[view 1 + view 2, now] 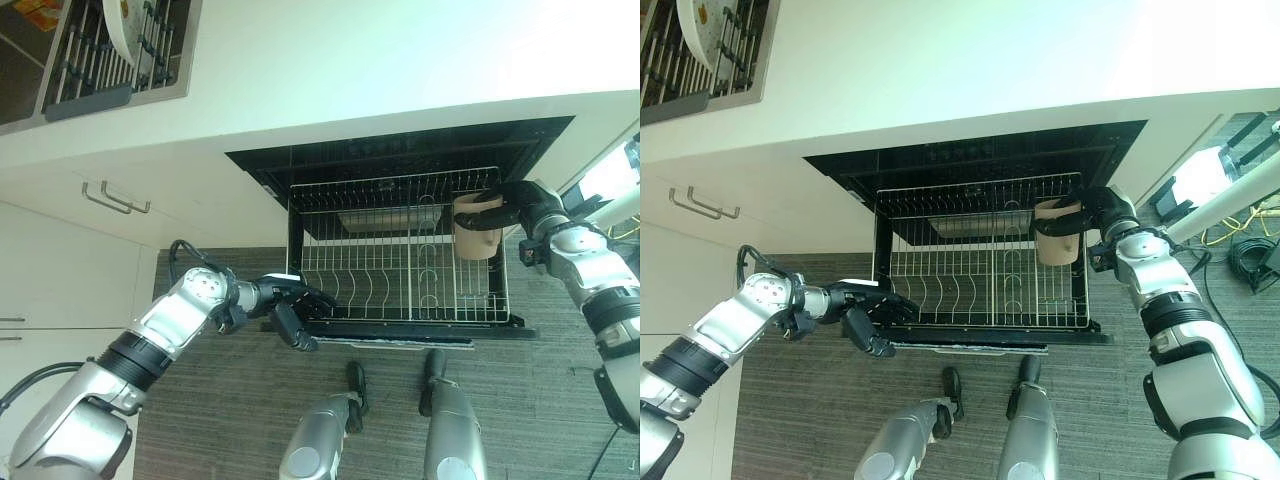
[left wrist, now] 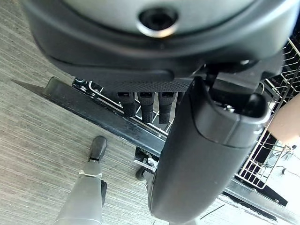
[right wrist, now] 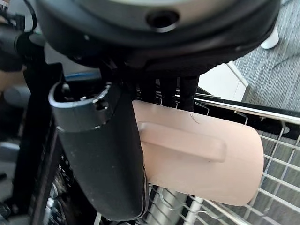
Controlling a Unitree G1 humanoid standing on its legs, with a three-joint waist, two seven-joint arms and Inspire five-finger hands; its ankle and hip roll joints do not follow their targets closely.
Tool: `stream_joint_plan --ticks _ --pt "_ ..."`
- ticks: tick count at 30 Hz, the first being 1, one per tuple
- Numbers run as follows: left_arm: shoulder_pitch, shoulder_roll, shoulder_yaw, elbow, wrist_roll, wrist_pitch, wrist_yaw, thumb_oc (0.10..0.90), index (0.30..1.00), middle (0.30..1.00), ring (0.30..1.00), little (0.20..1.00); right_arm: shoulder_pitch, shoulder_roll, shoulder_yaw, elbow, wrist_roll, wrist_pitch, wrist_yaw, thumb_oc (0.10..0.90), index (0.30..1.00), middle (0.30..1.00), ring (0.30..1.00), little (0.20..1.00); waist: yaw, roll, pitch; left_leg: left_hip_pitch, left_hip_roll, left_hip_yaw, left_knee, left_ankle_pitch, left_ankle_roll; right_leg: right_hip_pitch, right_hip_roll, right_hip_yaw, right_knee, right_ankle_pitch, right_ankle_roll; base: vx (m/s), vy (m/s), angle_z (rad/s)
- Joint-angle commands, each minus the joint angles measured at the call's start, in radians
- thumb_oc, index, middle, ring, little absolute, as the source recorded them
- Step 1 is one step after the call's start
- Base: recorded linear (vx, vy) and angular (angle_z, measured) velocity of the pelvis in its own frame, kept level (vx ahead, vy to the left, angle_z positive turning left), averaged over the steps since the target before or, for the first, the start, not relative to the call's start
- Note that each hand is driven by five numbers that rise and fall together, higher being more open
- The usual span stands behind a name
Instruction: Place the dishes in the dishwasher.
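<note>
My right hand [image 1: 520, 200] is clamped on a beige cup [image 1: 476, 227], thumb on one side and fingers curled over its rim. The cup sits at the far right corner of the pulled-out wire rack [image 1: 400, 260] of the dishwasher [image 1: 400, 150]; whether it rests on the wires I cannot tell. My left hand [image 1: 290, 300] is at the rack's near left corner, its fingers [image 2: 146, 101] spread open over the front edge, thumb standing out below. On the counter [image 1: 400, 60], far left, a white plate [image 1: 120, 30] stands upright in a dark drying rack [image 1: 90, 70]. Cabinet handles [image 1: 115, 200] show on the left.
</note>
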Motion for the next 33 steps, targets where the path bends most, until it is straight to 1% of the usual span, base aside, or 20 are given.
stream_joint_plan --ticks 1,5,12,17,18,21,22,25,26,27,28,29,30,31,32,33 --pt "0.041 0.098 0.0 -0.073 -0.061 -0.019 -0.033 0.8 0.9 0.9 0.9 0.9 -0.093 0.002 0.011 0.007 -0.026 -0.016 0.019 0.8 0.9 0.9 0.9 0.9 0.027 -0.046 -0.052 -0.092 0.016 -0.045 0.061 0.0 -0.041 0.021 -0.015 0.042 -0.081 0.023 0.082 -0.02 -0.013 0.08" --pt "0.065 0.117 0.022 -0.094 -0.057 -0.026 -0.036 0.8 0.9 0.9 0.9 0.9 -0.105 -0.024 0.022 -0.058 -0.011 0.01 0.006 0.8 0.9 0.9 0.9 0.9 0.027 -0.052 -0.05 -0.092 0.017 -0.044 0.061 -0.003 -0.041 0.021 -0.013 0.039 -0.081 0.022 0.082 -0.02 -0.007 0.08" --pt "0.122 0.132 0.065 -0.122 -0.058 -0.042 -0.02 0.8 0.9 0.9 0.9 0.9 -0.083 -0.061 -0.004 -0.184 0.003 -0.006 -0.003 0.8 0.9 0.9 0.9 0.9 0.019 -0.063 -0.062 -0.075 0.025 -0.038 0.061 -0.016 -0.041 0.033 -0.007 0.039 -0.081 0.015 0.083 0.0 0.0 0.0" --pt "0.176 0.129 0.108 -0.133 -0.078 -0.066 0.034 0.8 0.9 0.9 0.9 0.9 -0.012 -0.084 -0.076 -0.325 0.041 -0.029 -0.032 0.8 0.9 0.9 0.9 0.9 0.003 -0.079 -0.091 -0.055 0.032 -0.03 0.061 -0.03 -0.039 0.048 0.001 0.045 -0.081 0.008 0.084 -0.02 0.007 -0.03" --pt "0.199 0.124 0.135 -0.145 -0.091 -0.076 0.087 0.8 0.9 0.9 0.9 0.9 0.044 -0.084 -0.121 -0.392 0.059 -0.039 -0.054 0.8 0.9 0.9 0.9 0.9 -0.003 -0.087 -0.113 -0.046 0.035 -0.026 0.061 -0.035 -0.037 0.058 0.003 0.044 -0.081 0.005 0.086 -0.03 0.021 0.01" --pt "0.227 0.124 0.181 -0.154 -0.125 -0.096 0.148 0.8 0.9 0.9 0.9 0.9 0.112 -0.089 -0.174 -0.462 0.074 -0.052 -0.072 0.8 0.9 0.9 0.9 0.9 -0.007 -0.096 -0.137 -0.036 0.039 -0.021 0.061 -0.039 -0.037 0.072 0.001 0.036 -0.081 0.002 0.09 -0.01 0.005 0.0" --pt "0.245 0.116 0.214 -0.163 -0.16 -0.111 0.213 0.8 0.9 0.9 0.9 0.9 0.157 -0.086 -0.21 -0.499 0.076 -0.067 -0.096 0.8 0.9 0.9 0.9 0.9 -0.009 -0.102 -0.151 -0.032 0.041 -0.021 0.061 -0.039 -0.037 0.083 0.001 0.033 -0.081 -0.002 0.091 0.0 0.0 0.0" --pt "0.293 0.085 0.291 -0.169 -0.214 -0.174 0.336 0.8 0.9 0.9 0.9 0.9 0.254 -0.072 -0.283 -0.581 0.064 -0.076 -0.129 0.8 0.9 0.9 0.9 0.9 -0.011 -0.114 -0.174 -0.018 0.04 -0.02 0.061 -0.043 -0.033 0.101 -0.002 0.028 -0.081 -0.007 0.093 -0.01 0.013 0.01" --pt "0.317 0.065 0.323 -0.174 -0.24 -0.21 0.399 0.8 0.9 0.9 0.9 0.9 0.299 -0.063 -0.317 -0.613 0.071 -0.087 -0.148 0.8 0.9 0.9 0.9 0.9 -0.011 -0.121 -0.186 -0.014 0.039 -0.016 0.061 -0.042 -0.03 0.105 -0.004 0.026 -0.081 -0.005 0.093 -0.03 0.045 -0.02" --pt "0.335 0.049 0.345 -0.176 -0.248 -0.24 0.427 0.8 0.9 0.9 0.9 0.9 0.324 -0.054 -0.338 -0.631 0.073 -0.091 -0.157 0.8 0.9 0.9 0.9 0.9 -0.01 -0.125 -0.194 -0.011 0.038 -0.013 0.061 -0.043 -0.028 0.107 -0.006 0.024 -0.081 -0.004 0.094 0.0 0.066 -0.01" --pt "0.367 0.009 0.377 -0.181 -0.257 -0.276 0.47 0.8 0.9 0.9 0.9 0.9 0.37 -0.033 -0.378 -0.661 0.077 -0.102 -0.172 0.8 0.9 0.9 0.9 0.9 -0.01 -0.13 -0.2 0.007 0.038 -0.012 0.061 -0.054 -0.026 0.124 -0.009 0.021 -0.081 -0.011 0.096 0.03 0.092 -0.04" --pt "0.406 -0.044 0.409 -0.191 -0.248 -0.346 0.521 0.8 0.9 0.9 0.9 0.9 0.428 0.007 -0.427 -0.695 0.048 -0.129 -0.226 0.8 0.9 0.9 0.9 0.9 -0.008 -0.135 -0.209 0.021 0.035 -0.009 0.061 -0.062 -0.02 0.138 -0.014 0.016 -0.081 -0.012 0.099 0.02 0.11 -0.02" --pt "0.429 -0.076 0.429 -0.202 -0.242 -0.38 0.55 0.8 0.9 0.9 0.9 0.9 0.461 0.033 -0.457 -0.717 0.039 -0.143 -0.258 0.8 0.9 0.9 0.9 0.9 -0.006 -0.139 -0.216 0.022 0.032 -0.008 0.061 -0.06 -0.015 0.138 -0.018 0.013 -0.081 -0.007 0.099 0.01 0.107 -0.03" --pt "0.455 -0.106 0.444 -0.218 -0.229 -0.394 0.571 0.8 0.9 0.9 0.9 0.9 0.499 0.066 -0.481 -0.75 0.037 -0.151 -0.273 0.8 0.9 0.9 0.9 0.9 -0.005 -0.141 -0.222 0.027 0.03 -0.008 0.061 -0.063 -0.012 0.143 -0.02 0.012 -0.081 -0.006 0.102 0.04 0.139 -0.04" --pt "0.505 -0.171 0.476 -0.245 -0.204 -0.458 0.625 0.8 0.9 0.9 0.9 0.9 0.578 0.144 -0.526 -0.817 0.037 -0.176 -0.299 0.8 0.9 0.9 0.9 0.9 -0.005 -0.146 -0.233 0.042 0.026 -0.006 0.061 -0.07 -0.003 0.154 -0.027 0.009 -0.081 -0.003 0.108 0.09 0.185 -0.07" --pt "0.54 -0.215 0.506 -0.265 -0.198 -0.497 0.653 0.8 0.9 0.9 0.9 0.9 0.644 0.199 -0.559 -0.86 0.012 -0.198 -0.309 0.8 0.9 0.9 0.9 0.9 -0.005 -0.148 -0.242 0.053 0.021 -0.003 0.061 -0.076 0.004 0.164 -0.034 0.007 -0.081 0.0 0.114 0.11 0.211 -0.06"
